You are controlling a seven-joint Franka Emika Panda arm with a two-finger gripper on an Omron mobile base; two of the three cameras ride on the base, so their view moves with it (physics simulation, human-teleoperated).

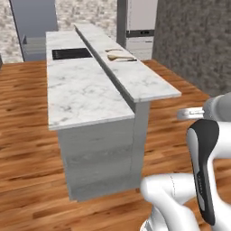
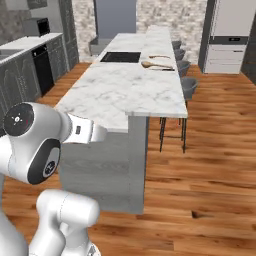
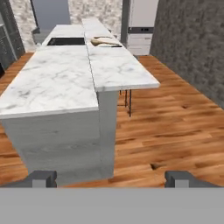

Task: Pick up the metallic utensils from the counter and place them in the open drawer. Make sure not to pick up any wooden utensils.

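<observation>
While my arm waits low at the near end, the counter (image 1: 85,90) fills the frame centre in all three views: white marble w/ grey veins on a grey wood-grain base, running away toward the upper middle. A raised bar ledge (image 1: 131,74) runs along one long side. Dark inset cooktop (image 2: 121,57) sits in the far half of the slab. Grey stools (image 2: 186,85) stand under the ledge, right of centre in the right base view. Wooden spoon (image 2: 156,65), tan, lies on the ledge near the cooktop, upper middle of frame. A 2nd utensil (image 2: 159,56) lies just beyond it; too small to tell its kind. My gripper (image 3: 111,179), bottom of the hand view, has its fingertips (image 3: 43,178) spread wide, nothing between them.
</observation>
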